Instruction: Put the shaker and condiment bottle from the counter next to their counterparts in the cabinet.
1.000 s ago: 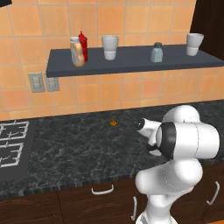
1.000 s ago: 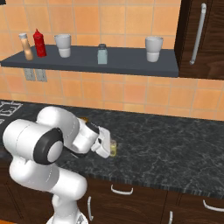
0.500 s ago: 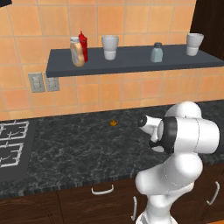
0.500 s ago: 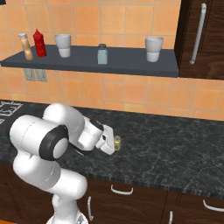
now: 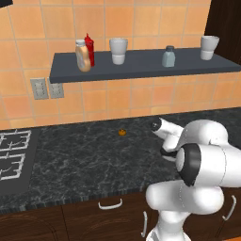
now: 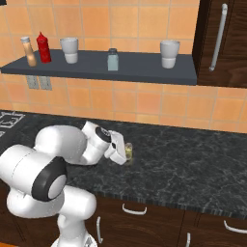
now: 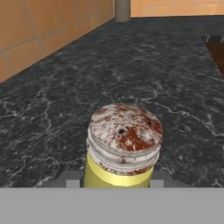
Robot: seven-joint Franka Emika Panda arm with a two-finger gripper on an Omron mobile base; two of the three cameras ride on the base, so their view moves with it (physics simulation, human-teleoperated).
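The shaker (image 7: 122, 148), yellow-green with a mottled white and rust-brown cap, is held above the black counter (image 6: 193, 166) close in front of the hand camera. My gripper (image 6: 123, 153) is shut on the shaker (image 6: 129, 151), one finger tip on each side of its body. The tan condiment bottle (image 5: 83, 56) stands on the grey shelf cabinet (image 5: 141, 66) beside the red bottle (image 5: 89, 49). Further right on the cabinet (image 6: 144, 73) is the pale grey-blue shaker (image 6: 113, 60).
Two white cups (image 6: 70, 49) (image 6: 169, 53) also stand on the shelf. A small orange object (image 5: 122, 132) lies on the counter near the wall. A stove (image 5: 12, 155) is at the left, and a tall dark cupboard (image 6: 219, 38) at the right.
The jaws have closed from wide open onto the shaker. The hand has risen from the counter, lifting the shaker.
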